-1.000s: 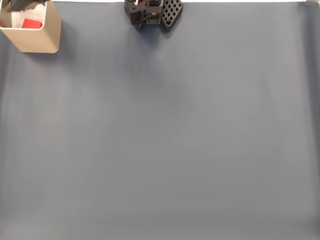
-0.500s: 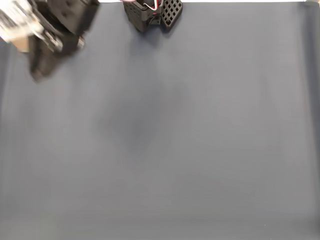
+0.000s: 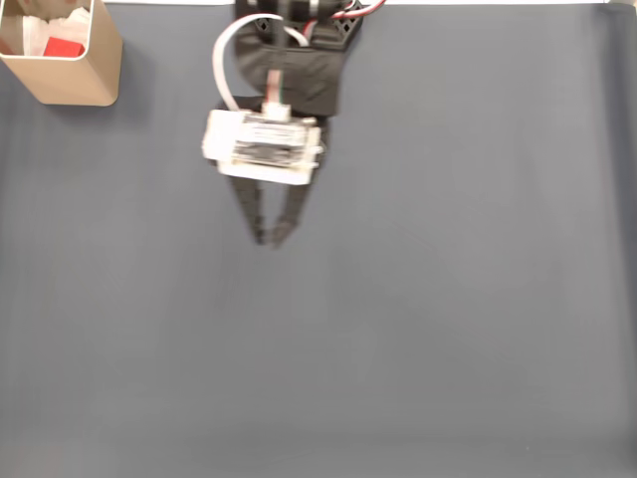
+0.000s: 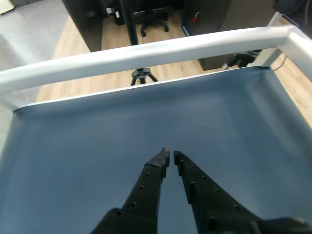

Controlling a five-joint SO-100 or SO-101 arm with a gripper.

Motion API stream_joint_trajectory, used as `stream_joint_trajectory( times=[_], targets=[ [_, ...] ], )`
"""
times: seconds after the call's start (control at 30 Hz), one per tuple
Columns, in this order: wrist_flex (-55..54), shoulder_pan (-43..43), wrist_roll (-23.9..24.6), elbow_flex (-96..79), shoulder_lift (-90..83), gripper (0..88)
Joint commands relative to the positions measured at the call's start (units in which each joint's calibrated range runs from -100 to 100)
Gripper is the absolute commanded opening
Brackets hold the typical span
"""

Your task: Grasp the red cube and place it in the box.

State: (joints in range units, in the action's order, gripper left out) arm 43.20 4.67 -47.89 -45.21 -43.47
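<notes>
Inside tan box point(image 3: 85, 85), bright red cube point(image 3: 64, 47)

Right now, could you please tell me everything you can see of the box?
The box stands upright at the top-left corner of the grey-blue mat in the fixed view, partly cut off by the frame. It is tan, thin-walled, with rounded corners and an open top. Inside lie white padding and the red cube. The pincer is well clear of it.
</notes>
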Motion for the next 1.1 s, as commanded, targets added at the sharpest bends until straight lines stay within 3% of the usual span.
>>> stream_joint_trajectory(
  times=[0.0, 0.77, 1.07],
  targets=[
    [-1.1, -3.6, 0.4, -2.0, -4.5, 0.0],
    [-2.6, -7.6, -0.4, -46.3, -41.5, 0.0],
    [3.7, -6.4, 0.5, -54.6, -50.6, 0.0]
  ],
)
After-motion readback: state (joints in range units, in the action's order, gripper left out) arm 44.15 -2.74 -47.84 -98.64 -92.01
